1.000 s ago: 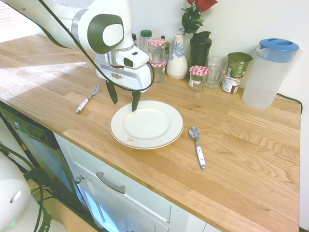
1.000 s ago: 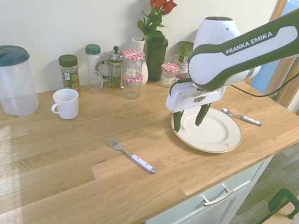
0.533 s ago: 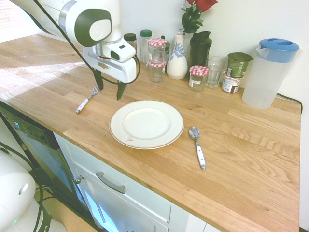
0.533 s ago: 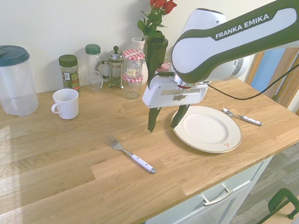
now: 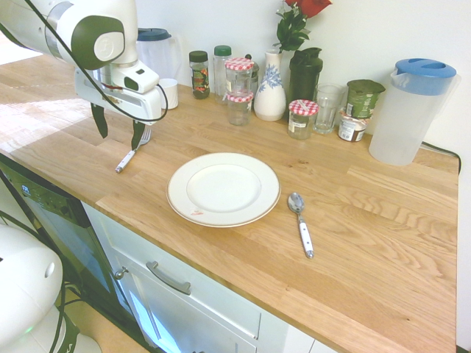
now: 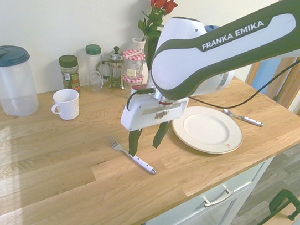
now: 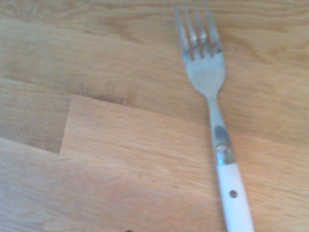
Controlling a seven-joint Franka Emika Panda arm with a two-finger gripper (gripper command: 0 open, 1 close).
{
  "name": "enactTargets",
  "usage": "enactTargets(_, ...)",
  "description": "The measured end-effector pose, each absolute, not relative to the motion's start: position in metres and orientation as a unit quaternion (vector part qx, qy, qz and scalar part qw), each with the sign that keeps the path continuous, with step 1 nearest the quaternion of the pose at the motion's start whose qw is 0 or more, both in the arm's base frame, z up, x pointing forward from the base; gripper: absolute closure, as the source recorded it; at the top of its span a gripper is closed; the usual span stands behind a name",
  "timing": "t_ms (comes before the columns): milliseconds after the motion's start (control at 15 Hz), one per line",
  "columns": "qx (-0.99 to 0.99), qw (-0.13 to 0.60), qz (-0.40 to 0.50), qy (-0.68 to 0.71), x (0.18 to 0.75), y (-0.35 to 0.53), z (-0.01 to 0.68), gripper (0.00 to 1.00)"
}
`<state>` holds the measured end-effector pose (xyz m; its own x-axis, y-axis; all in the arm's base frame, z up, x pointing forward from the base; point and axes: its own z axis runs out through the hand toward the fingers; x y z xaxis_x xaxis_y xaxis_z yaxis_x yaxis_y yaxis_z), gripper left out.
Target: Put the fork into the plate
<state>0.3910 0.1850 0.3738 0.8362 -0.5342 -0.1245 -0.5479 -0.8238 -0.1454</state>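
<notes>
White and dark green, the arm reaches in from the left of the first exterior view, its gripper (image 5: 119, 143) released, with the fingers apart and nothing between them. They hang over the fork (image 5: 126, 161), which lies on the wooden counter (image 5: 353, 287) to the left of the plate and apart from it, tines toward the wall. Behind the gripper stands a pitcher with a dark blue lid (image 5: 157, 55), then a white mug (image 5: 170, 94), a dark-lidded jar (image 5: 199, 79) and a green-capped bottle (image 5: 221, 72). Near the counter's front edge sits the plate (image 5: 224, 184), white with a thin tan rim line and a reddish mark. Beyond it are two stacked jars with checked lids (image 5: 239, 109), a blue-patterned vase (image 5: 271, 99) holding red flowers (image 5: 309, 7) and a dark green shaker (image 5: 305, 77). Just right of the plate lies the white-handled spoon (image 5: 305, 237), bowl toward the wall. Farther right come a drinking glass (image 5: 327, 114), a green tub (image 5: 364, 97) and a blue-lidded pitcher (image 5: 395, 121).
</notes>
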Motion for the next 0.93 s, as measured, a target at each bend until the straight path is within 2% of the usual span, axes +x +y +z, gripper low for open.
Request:
enactTargets(600,-0.962,0.06,0.051,0.26,0.388,0.189,0.346,0.0)
enactTargets(667,-0.963,0.056,0.05,0.259,0.388,0.188,0.343,1.0)
enactTargets(933,-0.969,0.053,0.026,0.239,0.387,0.184,0.337,1.0)
